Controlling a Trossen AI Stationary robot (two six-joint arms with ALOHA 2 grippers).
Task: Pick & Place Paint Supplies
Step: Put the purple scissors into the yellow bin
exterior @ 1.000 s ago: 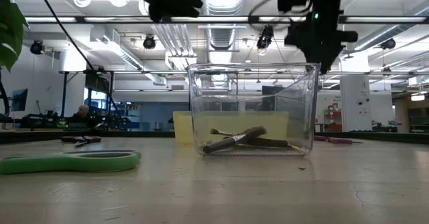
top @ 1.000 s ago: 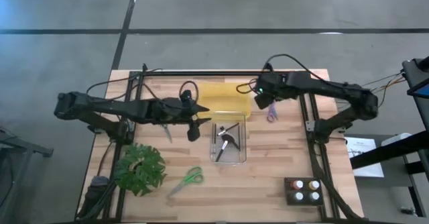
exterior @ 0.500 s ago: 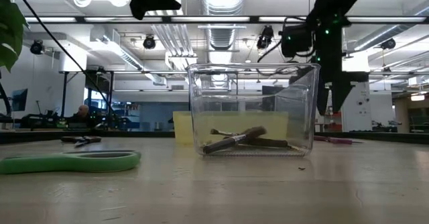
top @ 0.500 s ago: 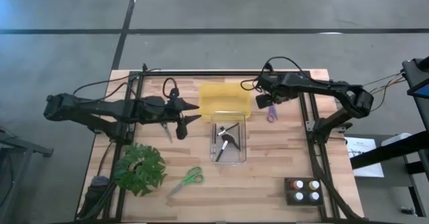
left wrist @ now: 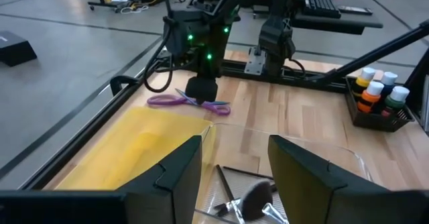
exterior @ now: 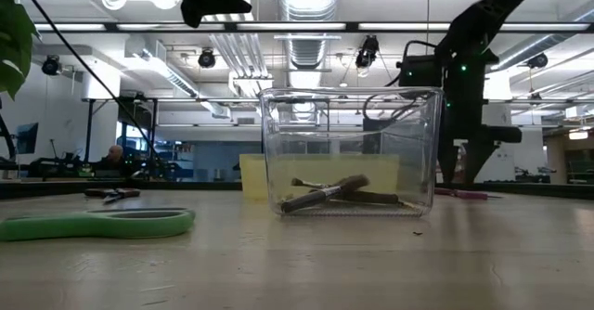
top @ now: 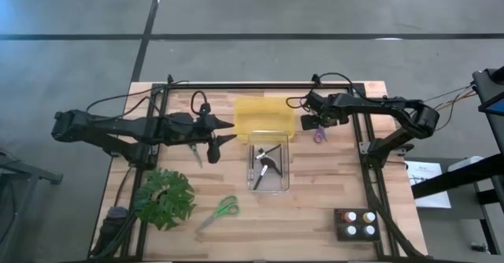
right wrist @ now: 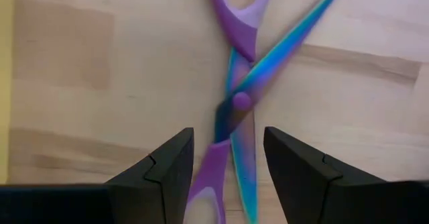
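My right hand [right wrist: 223, 177] hangs directly above the purple scissors [right wrist: 238, 110], its two fingers [right wrist: 167, 170] spread part way with nothing between them and nothing touched. The scissors lie flat on the worktop [top: 331, 192], blades crossed slightly open, and their pivot sits just ahead of the gap between my fingers. Their long axis runs along that gap (so my fingers stand either side of it, which I judge suits a pinch across the narrow waist near the pivot once I drop straight down). In the high view my right hand [top: 317, 124] is at the far right part of the worktop, just right of the yellow tray [top: 264, 115], with the scissors [top: 319, 135] on its near side.

My left hand [top: 222, 131] waits well to the left, fingers likewise parted and empty, hovering left of the clear bin [top: 268, 167] that already holds dark brushes [top: 266, 165]. The right arm is plainly the nearer one to these scissors.

The green scissors [top: 223, 210] lie apart near the plant [top: 164, 198], and the paint bottles [top: 356, 224] sit at the near right corner.
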